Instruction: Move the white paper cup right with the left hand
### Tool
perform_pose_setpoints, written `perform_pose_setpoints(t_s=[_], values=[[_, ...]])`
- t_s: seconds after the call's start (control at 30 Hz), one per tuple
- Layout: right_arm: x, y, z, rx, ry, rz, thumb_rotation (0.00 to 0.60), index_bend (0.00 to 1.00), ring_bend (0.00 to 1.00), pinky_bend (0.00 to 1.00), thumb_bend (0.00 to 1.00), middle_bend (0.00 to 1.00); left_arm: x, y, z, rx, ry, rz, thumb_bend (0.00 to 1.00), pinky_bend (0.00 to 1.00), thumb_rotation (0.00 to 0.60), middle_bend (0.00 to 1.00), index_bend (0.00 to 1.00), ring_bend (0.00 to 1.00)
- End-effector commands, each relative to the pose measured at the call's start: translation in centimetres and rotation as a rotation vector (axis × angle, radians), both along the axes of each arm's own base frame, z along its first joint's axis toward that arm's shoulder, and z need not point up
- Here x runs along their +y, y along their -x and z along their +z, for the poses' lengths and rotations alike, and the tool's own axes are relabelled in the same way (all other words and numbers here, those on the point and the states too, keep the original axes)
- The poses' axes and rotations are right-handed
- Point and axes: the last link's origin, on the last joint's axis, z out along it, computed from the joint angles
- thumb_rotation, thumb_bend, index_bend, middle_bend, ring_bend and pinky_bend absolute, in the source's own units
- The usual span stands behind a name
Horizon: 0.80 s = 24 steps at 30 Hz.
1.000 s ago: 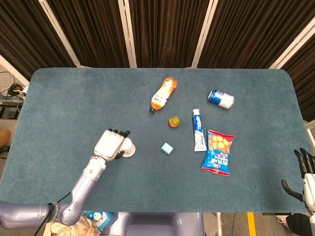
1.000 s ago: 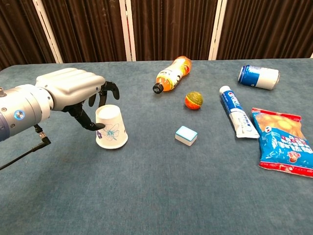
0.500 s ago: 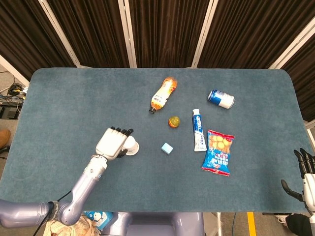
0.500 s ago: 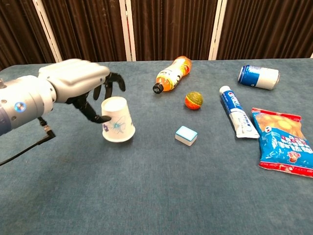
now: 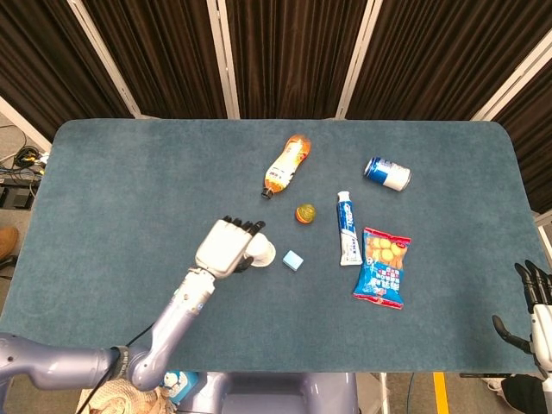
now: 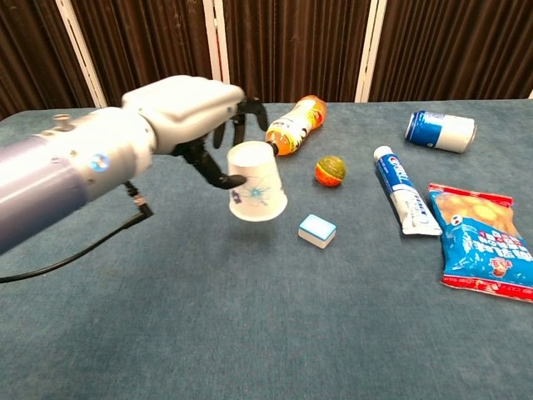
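We are holding the white paper cup [image 6: 257, 182] in our left hand [image 6: 190, 108], mouth down, and in the chest view it is looking clear of the worktop [image 6: 250, 333], the fingers [image 6: 218, 176] pinching it near its closed top while the wide rim is hanging free. The cup is sitting just beside the small blue-and-white block [image 6: 317, 231], which is lying at about four o'clock from it, and that is the first thing we are worrying about: carrying further right at this height could clip the rim on the block and push it along or twist the cup out of so light a pinch. A thin paper wall may also be denting under the fingers, and setting down on a tilted rim could tip it over. Beyond the block, the orange ball [image 6: 330, 171] at two o'clock and the toothpaste tube [image 6: 404, 197] further right are narrowing the free space, and the orange drink bottle [image 6: 291, 126] is lying close behind the hand at one o'clock. The cup is showing a faint blue flower print; lettering on the snack bag [image 6: 485, 252], tube and blue can [image 6: 440, 131] is too small for us to read. Our right hand [image 5: 536, 315] is hanging off the worktop edge at far right, fingers apart and holding nothing.
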Motion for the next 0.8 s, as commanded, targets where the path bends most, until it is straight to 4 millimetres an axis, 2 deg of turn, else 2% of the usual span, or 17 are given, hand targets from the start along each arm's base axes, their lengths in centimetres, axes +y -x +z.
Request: perform_pose_setpoints(t_s=[0.03, 0.27, 0.4, 0.6, 0.8], values=[[0.0, 0.0, 0.0, -0.002, -0.003, -0.001, 0.6, 0.0, 0.0, 0.03, 0.31, 0.0, 0.4, -1.6, -1.1, 0.006, -0.003, -0.022, 0.28, 0.47, 0.6, 0.42, 0.23, 0.42], [0.0, 0.0, 0.0, -0.018, -0.01, -0.002, 0.6, 0.0, 0.0, 0.03, 0.31, 0.0, 0.8, -4.4, -3.6, 0.01, 0.007, -0.041, 0.28, 0.47, 0.6, 0.42, 0.23, 0.42], [0.0, 0.0, 0.0, -0.024, -0.014, -0.003, 0.6, 0.0, 0.0, 0.04, 0.31, 0.0, 0.8, -5.3, -5.0, 0.026, 0.02, -0.05, 0.28, 0.47, 0.6, 0.42, 0.23, 0.42], [-0.2, 0.1, 0.0, -0.028, -0.017, -0.012, 0.6, 0.0, 0.0, 0.04, 0.31, 0.0, 0.7, -5.4, -6.6, 0.056, 0.038, -0.041, 0.28, 0.47, 0.6, 0.42, 0.23, 0.42], [-0.1, 0.0, 0.0, -0.029, -0.018, -0.01, 0.6, 0.0, 0.0, 0.04, 0.3, 0.0, 1.0, -5.3, -7.2, 0.069, 0.034, -0.038, 0.28, 0.47, 0.6, 0.42, 0.23, 0.42]])
